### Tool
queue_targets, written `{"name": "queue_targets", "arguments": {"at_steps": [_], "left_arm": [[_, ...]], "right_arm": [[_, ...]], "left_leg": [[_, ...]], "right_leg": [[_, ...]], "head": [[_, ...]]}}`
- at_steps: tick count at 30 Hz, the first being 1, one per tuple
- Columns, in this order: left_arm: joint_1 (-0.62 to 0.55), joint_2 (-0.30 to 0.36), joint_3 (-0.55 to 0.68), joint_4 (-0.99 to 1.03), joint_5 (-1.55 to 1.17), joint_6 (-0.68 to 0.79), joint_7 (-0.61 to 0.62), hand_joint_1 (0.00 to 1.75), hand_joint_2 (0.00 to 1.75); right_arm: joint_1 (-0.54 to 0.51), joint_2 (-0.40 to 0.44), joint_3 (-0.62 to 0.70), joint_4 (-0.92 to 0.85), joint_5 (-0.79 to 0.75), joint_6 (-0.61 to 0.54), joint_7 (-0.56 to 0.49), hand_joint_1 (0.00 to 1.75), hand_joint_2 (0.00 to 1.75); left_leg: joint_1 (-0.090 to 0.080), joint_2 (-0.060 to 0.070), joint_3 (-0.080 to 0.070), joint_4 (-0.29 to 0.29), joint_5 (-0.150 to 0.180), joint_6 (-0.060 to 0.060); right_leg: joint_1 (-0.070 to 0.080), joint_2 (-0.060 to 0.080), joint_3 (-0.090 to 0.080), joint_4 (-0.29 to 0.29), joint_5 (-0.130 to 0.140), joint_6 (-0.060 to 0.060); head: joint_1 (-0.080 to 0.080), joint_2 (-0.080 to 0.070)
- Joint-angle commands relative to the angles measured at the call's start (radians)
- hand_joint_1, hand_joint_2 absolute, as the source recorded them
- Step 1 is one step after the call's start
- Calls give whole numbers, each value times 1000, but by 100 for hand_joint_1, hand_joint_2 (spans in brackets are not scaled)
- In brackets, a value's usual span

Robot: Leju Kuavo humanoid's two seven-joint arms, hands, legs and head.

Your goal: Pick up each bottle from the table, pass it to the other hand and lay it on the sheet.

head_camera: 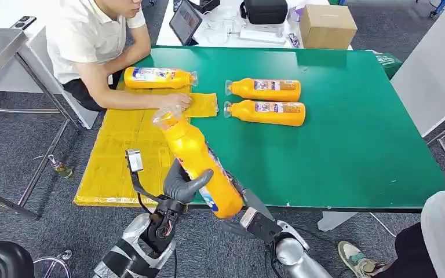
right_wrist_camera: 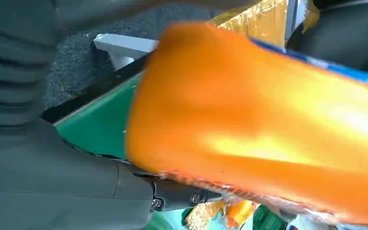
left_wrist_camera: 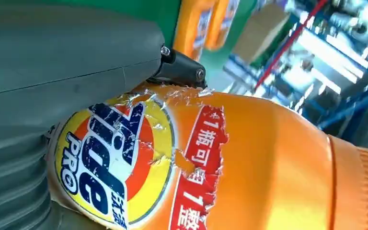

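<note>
An orange detergent bottle [head_camera: 200,162] hangs tilted over the near edge of the green table [head_camera: 353,133], cap toward the yellow sheet [head_camera: 121,150]. My left hand [head_camera: 182,184] grips its middle; in the left wrist view the thumb [left_wrist_camera: 67,52] lies against the label [left_wrist_camera: 115,167]. My right hand [head_camera: 244,207] is open at the base. Another bottle [head_camera: 156,77] lies at the sheet's far edge. Two more bottles [head_camera: 266,88] [head_camera: 269,112] lie side by side mid-table.
A seated person rests a hand [head_camera: 177,101] on the sheet's far corner. A cardboard box [head_camera: 327,26], a tablet [head_camera: 185,22] and a black bag [head_camera: 265,10] sit on the white table behind. Someone's leg [head_camera: 440,237] is at the near right, a metal table [head_camera: 0,46] at the left.
</note>
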Motion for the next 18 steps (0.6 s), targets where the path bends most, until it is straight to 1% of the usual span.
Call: {"name": "queue_targets", "arguments": {"at_steps": [1, 3, 4, 5, 6, 7, 8, 9, 10, 12, 13, 14, 15, 16, 18], "left_arm": [[-147, 65, 90, 221, -353, 325, -127, 175, 175], [-155, 80, 145, 246, -412, 365, -132, 175, 175], [-157, 82, 157, 249, -418, 359, -131, 175, 175], [-157, 82, 157, 249, -418, 359, -131, 175, 175], [-164, 88, 142, 258, -467, 399, -136, 175, 175], [-175, 95, 125, 273, -543, 461, -139, 175, 175], [-205, 112, 94, 315, -661, 545, -124, 175, 175], [-251, 128, 56, 395, -803, 605, -78, 175, 175], [-300, 135, 36, 473, -933, 641, -34, 175, 175], [-361, 128, 56, 555, -1042, 597, 13, 175, 175], [-391, 133, 30, 592, -1126, 615, 48, 175, 175], [-415, 135, 20, 620, -1187, 606, 86, 175, 175], [-431, 138, 14, 636, -1255, 600, 117, 175, 175], [-467, 151, -37, 682, -1394, 577, 205, 175, 175], [-489, 155, -53, 704, -1466, 547, 251, 175, 175]], "right_arm": [[87, 32, -85, -61, 76, -172, -4, 0, 0], [108, 35, -96, -93, 89, -207, -12, 0, 0], [109, 35, -96, -98, 89, -207, -12, 0, 0], [109, 35, -96, -98, 89, -207, -12, 0, 0], [109, 38, -100, -101, 88, -210, -11, 0, 0], [112, 44, -108, -104, 88, -219, -13, 0, 0], [110, 53, -118, -108, 89, -238, -21, 0, 0], [107, 67, -135, -113, 85, -256, -28, 0, 0], [97, 82, -150, -117, 76, -258, -31, 0, 0], [75, 100, -169, -117, 71, -258, -31, 0, 0], [69, 107, -177, -116, 66, -257, -30, 0, 0], [63, 113, -183, -114, 65, -256, -30, 0, 0], [61, 117, -187, -112, 66, -254, -29, 0, 175], [60, 121, -194, -110, 64, -248, -33, 0, 175], [61, 123, -199, -111, 61, -240, -37, 0, 175]], "left_leg": [[0, 0, 3, -1, 0, 0], [0, 2, 4, -1, -1, 0], [1, 3, 6, -1, -2, 0], [0, 2, 4, -1, -1, 0], [1, 2, 6, -1, -2, 1], [0, 2, 4, -1, -1, 1], [1, 3, 7, -1, -3, 1], [1, 1, 4, 0, -1, 1], [1, 1, 6, 0, -2, 1], [0, 1, 1, 0, 0, 0], [1, 2, 4, 0, -1, 0], [1, 1, 3, 0, 0, 0], [1, 1, 4, 1, -1, 1], [1, 1, 2, 0, 1, 1], [1, 2, 2, 0, 1, 0]], "right_leg": [[1, -1, 3, -1, -1, -2], [1, 1, 4, -1, -1, -3], [2, 2, 5, -1, -1, -4], [1, 1, 3, 0, -1, -3], [2, 1, 6, -1, -2, -4], [1, 1, 4, 0, -1, -3], [2, 1, 7, -1, -2, -4], [1, 0, 4, 0, -1, -3], [2, -1, 6, 0, -2, -4], [1, 0, 1, 0, 0, -2], [2, 0, 3, 1, -1, -4], [2, 0, 2, 1, 0, -4], [2, 0, 4, 1, -1, -4], [2, 0, 2, 0, 0, -3], [1, 1, 1, 1, 1, -4]], "head": [[-1, 0], [0, 0], [-1, 0], [-1, 0], [0, 0], [-1, 0], [-1, 0], [-1, 0], [0, 0], [0, 0], [0, 0], [0, 0], [0, 0], [0, 0], [0, 0]]}}
